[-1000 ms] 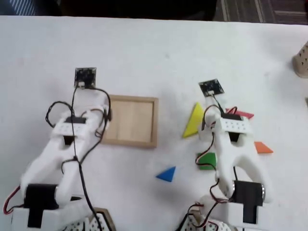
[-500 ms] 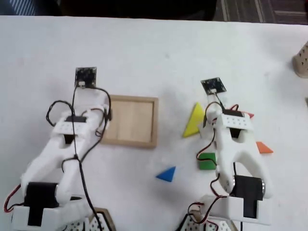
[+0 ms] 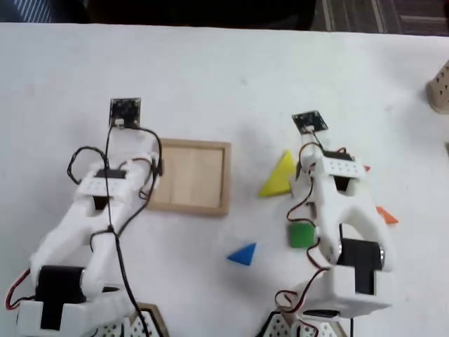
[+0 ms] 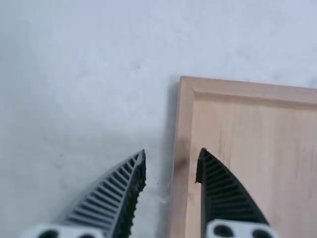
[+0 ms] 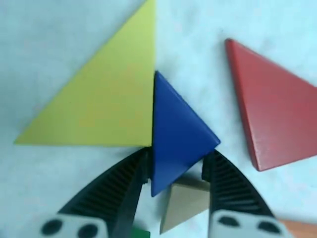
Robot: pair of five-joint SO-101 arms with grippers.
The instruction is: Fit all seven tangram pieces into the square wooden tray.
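Note:
The square wooden tray (image 3: 189,175) lies left of centre, with nothing in it. My left gripper (image 4: 171,158) stands open, its fingers on either side of the tray's (image 4: 247,148) left rim. My right gripper (image 5: 176,158) is shut on a small blue triangle (image 5: 176,131), whose edge touches the yellow triangle (image 5: 104,104). A red triangle (image 5: 275,119) lies beside them, and a tan piece (image 5: 185,203) sits under the blue one. From above, the right arm covers part of the cluster: yellow triangle (image 3: 277,175), green square (image 3: 302,234), orange piece (image 3: 386,215).
A second blue triangle (image 3: 243,254) lies alone on the white table between the two arms' bases. A pegged wooden object (image 3: 440,88) stands at the far right edge. Open tabletop stretches behind the tray and the pieces.
The right arm has shifted a little to the left. The yellow triangle has slid left and turned. About as much of the green square shows as before. The left arm has not moved.

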